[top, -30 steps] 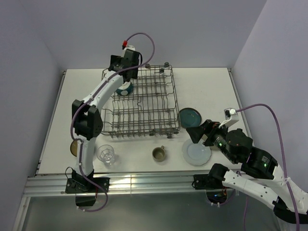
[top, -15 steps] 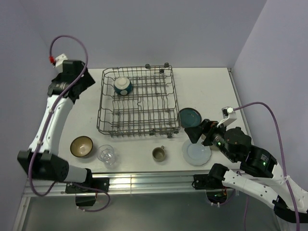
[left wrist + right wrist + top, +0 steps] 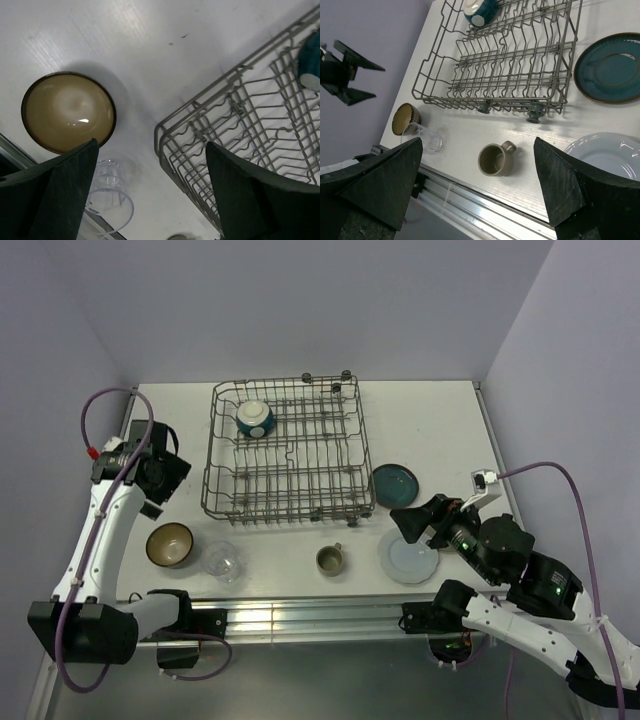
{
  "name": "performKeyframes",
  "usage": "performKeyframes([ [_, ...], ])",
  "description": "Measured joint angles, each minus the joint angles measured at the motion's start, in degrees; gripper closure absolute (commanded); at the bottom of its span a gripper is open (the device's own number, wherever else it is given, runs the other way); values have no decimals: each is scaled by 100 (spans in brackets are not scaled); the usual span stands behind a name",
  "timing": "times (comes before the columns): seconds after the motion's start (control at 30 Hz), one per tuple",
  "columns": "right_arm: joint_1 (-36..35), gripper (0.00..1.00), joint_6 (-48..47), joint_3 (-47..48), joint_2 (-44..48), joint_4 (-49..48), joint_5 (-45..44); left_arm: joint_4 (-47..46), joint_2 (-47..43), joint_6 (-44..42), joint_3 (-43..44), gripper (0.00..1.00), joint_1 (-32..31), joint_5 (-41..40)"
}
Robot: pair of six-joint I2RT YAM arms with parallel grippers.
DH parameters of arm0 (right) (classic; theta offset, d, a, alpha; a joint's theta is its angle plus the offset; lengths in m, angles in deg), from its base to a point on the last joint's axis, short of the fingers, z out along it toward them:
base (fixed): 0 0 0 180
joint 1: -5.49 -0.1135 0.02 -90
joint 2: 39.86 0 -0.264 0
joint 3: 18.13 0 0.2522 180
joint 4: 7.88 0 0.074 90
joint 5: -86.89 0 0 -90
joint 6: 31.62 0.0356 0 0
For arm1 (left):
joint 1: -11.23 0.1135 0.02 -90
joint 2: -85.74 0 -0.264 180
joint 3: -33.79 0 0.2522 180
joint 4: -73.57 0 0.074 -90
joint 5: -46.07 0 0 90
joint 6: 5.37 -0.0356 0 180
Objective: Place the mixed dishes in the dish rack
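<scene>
One olive-grey mug (image 3: 328, 560) upright, handle pointing right; left end effector (image 3: 151, 145) and right end effector (image 3: 478, 141) released.

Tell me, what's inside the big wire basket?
Just one teal bowl, in the dish rack's far left corner, tipped with its pale base showing. The other slots look bare. Whatever lies under the bowl is hidden.

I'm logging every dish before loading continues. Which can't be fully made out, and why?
Pale-blue plate: right wrist view, cut by the frame edge and a finger of the right gripper.
Clear glass: left wrist view, partly behind a finger of the left gripper.
Teal bowl: left wrist view, cut by the right edge.
Olive-grey mug: left wrist view, only a sliver at the bottom edge.
</scene>
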Motion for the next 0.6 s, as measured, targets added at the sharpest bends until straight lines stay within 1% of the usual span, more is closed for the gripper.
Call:
performKeyframes([
  [0.07,0,0,20,-22,57,2,15,107,-205,326,-367,15,63,4],
  [0.1,0,0,26,-24,85,0,26,153,-352,472,-570,19,116,15],
  [0.13,0,0,33,-28,116,0,33,192,-509,597,-754,20,175,31],
  [0.23,0,0,66,-76,234,7,39,275,-1012,896,-1276,20,463,111],
  [0.33,0,0,90,-85,319,11,44,315,-1209,1121,-1565,21,699,205],
  [0.5,0,0,109,-85,452,17,44,140,-1110,1209,-1875,20,861,420],
  [0.6,0,0,125,-85,487,24,44,-85,-896,1196,-2015,18,966,557],
])
